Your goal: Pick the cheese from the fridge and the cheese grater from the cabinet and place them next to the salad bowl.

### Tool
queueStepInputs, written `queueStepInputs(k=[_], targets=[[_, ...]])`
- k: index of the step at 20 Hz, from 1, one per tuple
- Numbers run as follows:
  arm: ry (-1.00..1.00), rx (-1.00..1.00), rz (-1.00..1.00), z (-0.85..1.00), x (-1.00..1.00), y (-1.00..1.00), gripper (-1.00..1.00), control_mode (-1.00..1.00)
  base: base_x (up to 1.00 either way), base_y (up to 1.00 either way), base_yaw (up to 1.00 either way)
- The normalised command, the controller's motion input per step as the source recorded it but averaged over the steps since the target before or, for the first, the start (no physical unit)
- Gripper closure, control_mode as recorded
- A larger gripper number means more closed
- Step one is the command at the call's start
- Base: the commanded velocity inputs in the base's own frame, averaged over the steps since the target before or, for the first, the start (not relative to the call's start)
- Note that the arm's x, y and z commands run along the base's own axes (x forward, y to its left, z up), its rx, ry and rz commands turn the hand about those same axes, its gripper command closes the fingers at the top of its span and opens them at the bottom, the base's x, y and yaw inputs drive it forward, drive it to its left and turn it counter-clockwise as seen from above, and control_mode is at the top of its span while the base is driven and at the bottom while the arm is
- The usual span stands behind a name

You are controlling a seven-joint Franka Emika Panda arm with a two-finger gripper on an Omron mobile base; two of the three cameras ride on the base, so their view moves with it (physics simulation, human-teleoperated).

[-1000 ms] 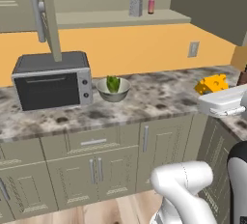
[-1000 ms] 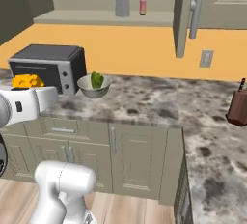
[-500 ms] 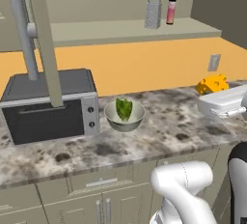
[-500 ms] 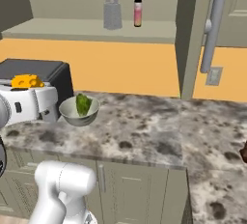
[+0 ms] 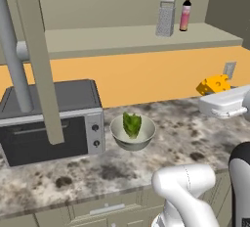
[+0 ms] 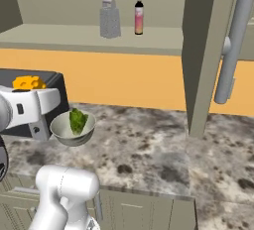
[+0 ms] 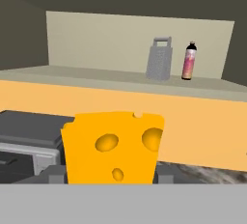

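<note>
Hand view: cheese (image 7: 112,148) clamped in gripper (image 7: 111,172), not yet down beside salad bowl (image 5: 133,133); cheese grater (image 5: 165,18) still on cabinet (image 5: 122,40) shelf.

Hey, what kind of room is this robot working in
It looks like a home kitchen, computer-rendered: a speckled stone counter holding a toaster oven and a salad bowl, with an open cabinet shelf above carrying a cheese grater.

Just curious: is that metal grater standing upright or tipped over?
Upright: the cheese grater stands on the cabinet shelf, handle on top.
</note>
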Motion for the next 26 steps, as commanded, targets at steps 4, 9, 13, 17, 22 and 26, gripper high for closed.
queueStepInputs(k=[4,9,13,17,22,26], targets=[[0.0,0.0,0.0,0.0,0.0,0.0,1.0,1.0,0.72,-0.07,-0.01],[0.0,0.0,0.0,0.0,0.0,0.0,1.0,1.0,0.11,0.0,0.0],[0.0,0.0,0.0,0.0,0.0,0.0,1.0,1.0,0.0,0.0,0.0],[0.0,0.0,0.0,0.0,0.0,0.0,1.0,1.0,0.0,0.0,0.0],[0.26,0.0,-0.01,0.0,0.23,0.0,1.0,-1.0,0.0,0.0,0.0],[0.21,0.0,-0.02,0.0,0.13,-0.01,1.0,-1.0,0.0,0.0,0.0]])
